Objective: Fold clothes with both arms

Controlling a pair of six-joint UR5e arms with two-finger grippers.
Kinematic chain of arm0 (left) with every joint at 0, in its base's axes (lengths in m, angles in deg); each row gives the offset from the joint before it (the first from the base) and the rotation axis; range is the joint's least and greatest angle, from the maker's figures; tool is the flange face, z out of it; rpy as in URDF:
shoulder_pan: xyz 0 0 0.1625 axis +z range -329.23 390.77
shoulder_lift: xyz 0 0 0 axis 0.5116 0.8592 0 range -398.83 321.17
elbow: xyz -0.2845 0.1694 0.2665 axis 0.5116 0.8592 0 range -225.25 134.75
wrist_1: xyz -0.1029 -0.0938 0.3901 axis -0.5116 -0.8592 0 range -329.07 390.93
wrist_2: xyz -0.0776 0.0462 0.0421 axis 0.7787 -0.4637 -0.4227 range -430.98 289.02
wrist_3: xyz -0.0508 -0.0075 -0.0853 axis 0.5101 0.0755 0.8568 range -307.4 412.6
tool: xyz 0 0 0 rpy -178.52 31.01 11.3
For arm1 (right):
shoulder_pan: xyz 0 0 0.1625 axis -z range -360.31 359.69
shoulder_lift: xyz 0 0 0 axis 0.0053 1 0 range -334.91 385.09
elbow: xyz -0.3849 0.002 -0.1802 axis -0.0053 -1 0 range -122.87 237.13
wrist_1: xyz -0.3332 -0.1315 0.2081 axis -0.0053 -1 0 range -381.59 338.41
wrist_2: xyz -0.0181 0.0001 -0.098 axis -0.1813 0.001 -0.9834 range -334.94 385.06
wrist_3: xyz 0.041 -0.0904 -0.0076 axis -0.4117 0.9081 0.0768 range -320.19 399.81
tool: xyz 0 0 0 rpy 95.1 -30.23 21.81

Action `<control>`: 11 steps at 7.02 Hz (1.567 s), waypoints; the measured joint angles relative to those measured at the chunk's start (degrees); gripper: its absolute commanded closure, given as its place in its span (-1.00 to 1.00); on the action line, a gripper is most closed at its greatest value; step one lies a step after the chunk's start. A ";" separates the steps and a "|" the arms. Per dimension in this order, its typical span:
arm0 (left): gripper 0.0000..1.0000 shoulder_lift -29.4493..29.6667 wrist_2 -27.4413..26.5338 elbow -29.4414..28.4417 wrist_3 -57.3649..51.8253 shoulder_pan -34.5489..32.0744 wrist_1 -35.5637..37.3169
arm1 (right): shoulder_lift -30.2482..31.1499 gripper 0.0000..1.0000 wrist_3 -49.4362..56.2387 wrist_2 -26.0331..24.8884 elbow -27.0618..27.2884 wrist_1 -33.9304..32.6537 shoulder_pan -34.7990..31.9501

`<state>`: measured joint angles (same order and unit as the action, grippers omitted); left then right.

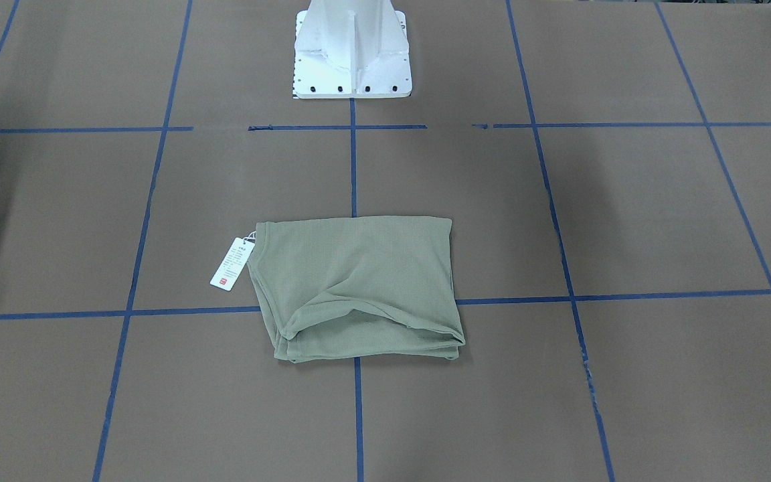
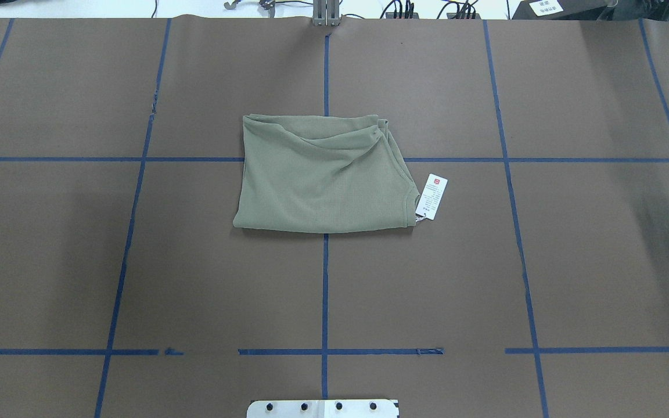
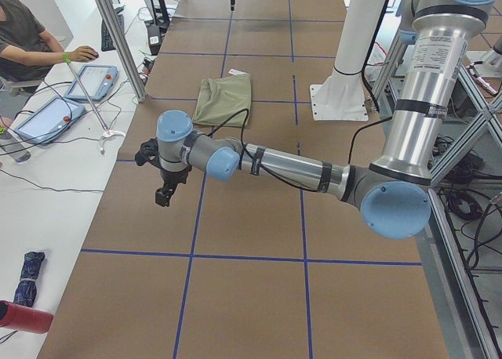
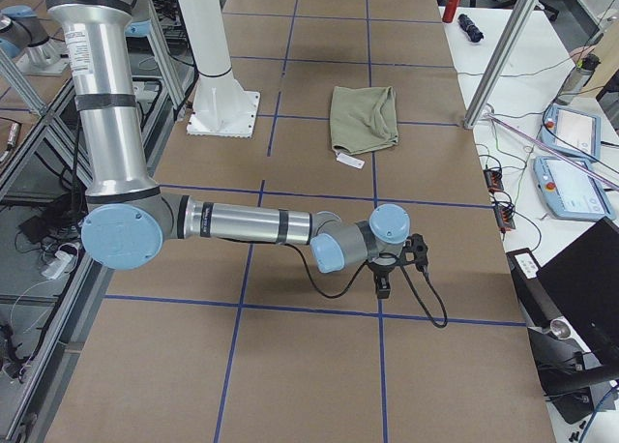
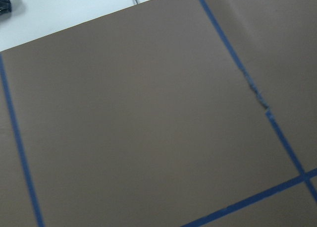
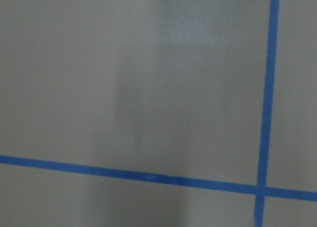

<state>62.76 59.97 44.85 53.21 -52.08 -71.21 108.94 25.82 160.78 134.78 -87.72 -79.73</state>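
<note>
Hovering at opposite table ends, touching nothing: left gripper, right gripper.
Fingers spread wide on both; shirt mid-table.

left pincer hangs over table (jaws wide open) | folded shirt well apart, near pedestal

The shirt is laid near the middle of the table, over a crossing of tape lines and in front of the pedestal base. The hang tag is found just beside it (on the robot's right). The left gripper is held above the table's left end, the right gripper above its right end, both well apart from the shirt.
</note>
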 measured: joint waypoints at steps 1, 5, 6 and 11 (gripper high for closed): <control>-1.00 -0.31 0.16 -0.05 -0.86 -1.29 3.05 | 0.68 -1.00 4.69 -0.40 0.25 -3.09 -1.35; -1.00 -2.88 4.24 0.77 -1.22 -3.95 10.22 | 1.12 -1.00 21.16 -3.65 6.60 -21.39 -8.49; -1.00 -4.83 5.44 1.80 -1.16 -4.00 10.27 | 2.10 -1.00 22.13 -3.96 9.21 -23.70 -9.35; -1.00 -9.34 5.74 5.17 1.39 -3.65 10.37 | 6.09 -1.00 21.64 -4.82 16.20 -25.37 -10.06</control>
<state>53.42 65.71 50.02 54.60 -55.73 -60.83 115.02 47.46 155.96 150.98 -113.10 -89.79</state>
